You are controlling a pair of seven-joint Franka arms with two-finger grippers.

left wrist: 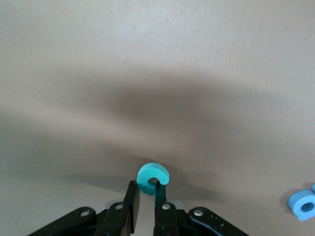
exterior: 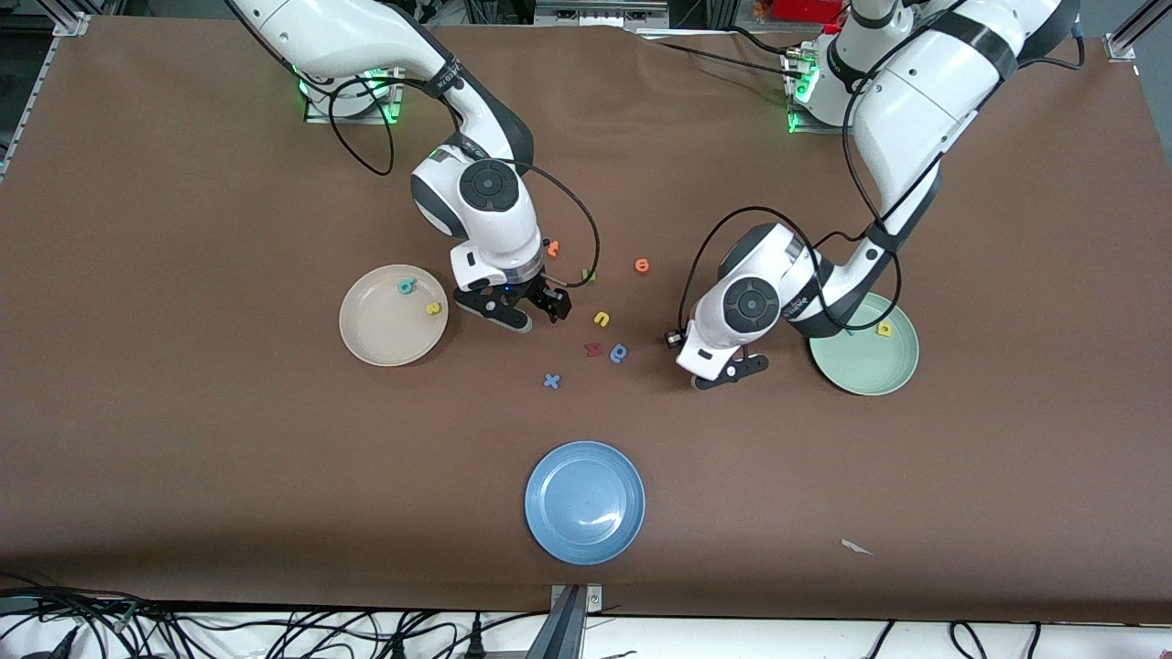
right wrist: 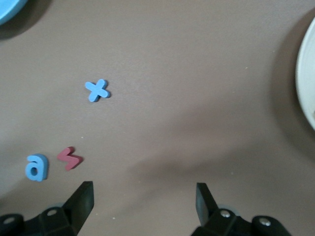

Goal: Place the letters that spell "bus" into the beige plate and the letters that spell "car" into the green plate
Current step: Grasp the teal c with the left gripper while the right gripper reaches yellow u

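My left gripper (left wrist: 147,186) is shut on a teal "c" (left wrist: 153,177), low over bare table beside the green plate (exterior: 870,368); in the front view the "c" is hidden under the left gripper (exterior: 719,373). A yellow letter (exterior: 884,329) lies in the green plate. The beige plate (exterior: 385,340) holds a teal letter (exterior: 406,286) and a yellow letter (exterior: 433,308). My right gripper (exterior: 529,316) stands open and empty beside the beige plate (right wrist: 307,83). A yellow "u" (exterior: 602,318) lies on the table between the two grippers.
Loose letters lie mid-table: two orange ones (exterior: 642,265), a green one (exterior: 589,275), a red one (exterior: 592,349), a blue round one (exterior: 619,352) and a blue "x" (exterior: 551,381). A bright blue plate (exterior: 585,502) sits nearer the front camera.
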